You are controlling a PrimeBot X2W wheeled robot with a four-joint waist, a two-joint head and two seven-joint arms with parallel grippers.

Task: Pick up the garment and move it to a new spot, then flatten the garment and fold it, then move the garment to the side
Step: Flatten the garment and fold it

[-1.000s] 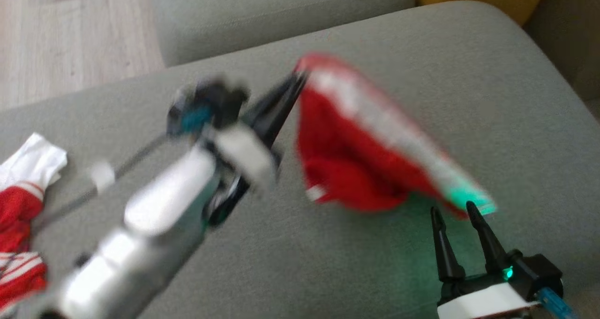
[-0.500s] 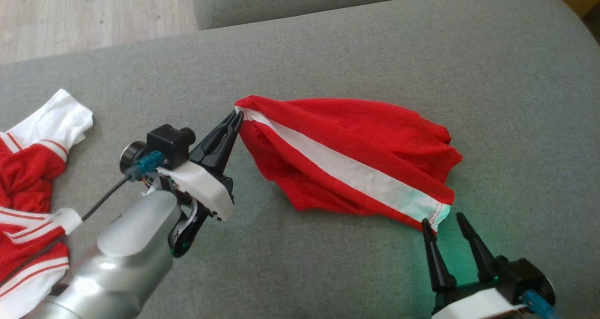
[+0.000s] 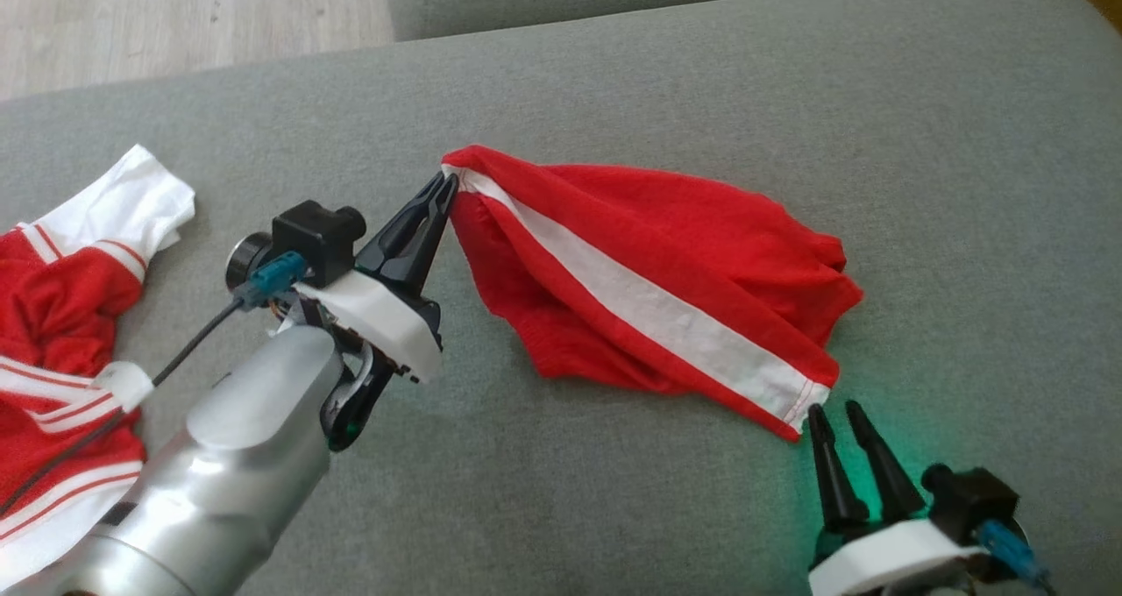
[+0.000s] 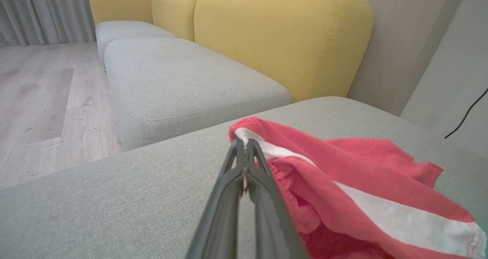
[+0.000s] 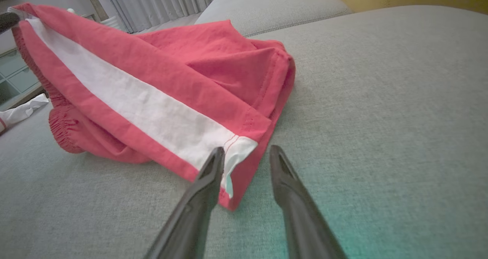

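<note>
Jersey [image 3: 61, 298] in red and white lies crumpled at the left edge of the grey sofa cushion [image 3: 964, 184]. Left gripper [image 3: 445, 188] pinches the waistband corner of the red shorts [image 3: 666, 280], spread mid-cushion; right gripper [image 3: 834, 408] sits at their near-right hem corner, fingers narrowly apart.

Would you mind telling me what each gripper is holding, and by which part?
The left gripper pinches the red shorts at the white stripe's waistband end; the right gripper, open by the hem corner, holds nothing.

Red shorts [image 3: 692, 237] with white side stripe, rumpled, lying on grey sofa cushion [image 3: 964, 140], waistband corner raised
</note>
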